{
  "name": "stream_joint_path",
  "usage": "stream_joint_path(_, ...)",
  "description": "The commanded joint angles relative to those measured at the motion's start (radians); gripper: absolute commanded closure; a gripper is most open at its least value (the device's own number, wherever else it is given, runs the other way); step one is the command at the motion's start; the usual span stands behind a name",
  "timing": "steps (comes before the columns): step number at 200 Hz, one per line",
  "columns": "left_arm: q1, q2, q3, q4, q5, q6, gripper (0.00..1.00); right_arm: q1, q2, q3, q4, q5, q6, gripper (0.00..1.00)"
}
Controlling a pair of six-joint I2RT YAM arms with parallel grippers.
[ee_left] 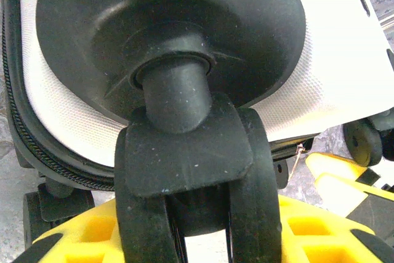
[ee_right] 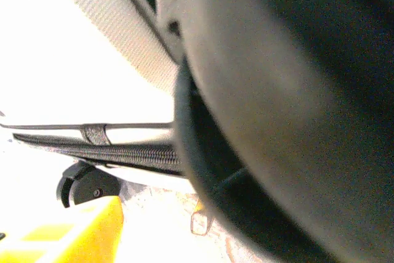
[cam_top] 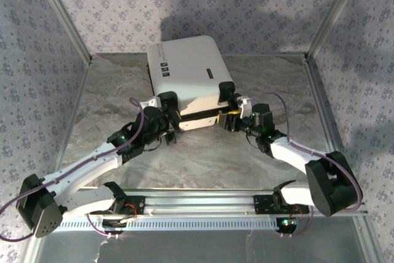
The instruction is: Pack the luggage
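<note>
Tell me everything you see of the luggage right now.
The luggage is a small white hard-shell suitcase of textured plastic, with black zipper band, black caster wheels and small black labels. It lies flat at the table's far middle, wheels toward the arms. The left gripper clasps one near wheel; the right gripper is at the other near corner.
</note>
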Motion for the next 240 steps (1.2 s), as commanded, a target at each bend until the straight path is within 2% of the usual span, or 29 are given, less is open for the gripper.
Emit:
stream_joint_path(1, -0.029, -0.01, 0.075, 0.195, 0.043, 0.074, 1.0, 0.025, -0.013, 0.017, -0.089, 0.037, -0.004, 0.32)
stream_joint_path(44, -0.031, 0.003, 0.089, 0.188, 0.05, 0.077, 1.0, 0.081, 0.015, 0.085, -0.167, 0.125, -0.04, 0.42)
stream_joint_path(65, -0.034, 0.015, 0.097, 0.187, 0.057, 0.08, 1.0, 0.115, 0.029, 0.121, -0.209, 0.183, -0.052, 0.43)
stream_joint_path(96, -0.038, 0.035, 0.108, 0.185, 0.066, 0.08, 1.0, 0.169, 0.053, 0.188, -0.312, 0.315, -0.066, 0.5)
stream_joint_path(123, -0.041, 0.047, 0.12, 0.184, 0.072, 0.083, 1.0, 0.221, 0.074, 0.236, -0.392, 0.46, -0.081, 0.51)
stream_joint_path(157, -0.041, 0.049, 0.125, 0.175, 0.067, 0.088, 1.0, 0.247, 0.085, 0.263, -0.457, 0.576, -0.056, 0.51)
stream_joint_path(240, -0.041, 0.05, 0.12, 0.176, 0.071, 0.086, 1.0, 0.245, 0.1, 0.282, -0.455, 0.602, -0.029, 0.5)
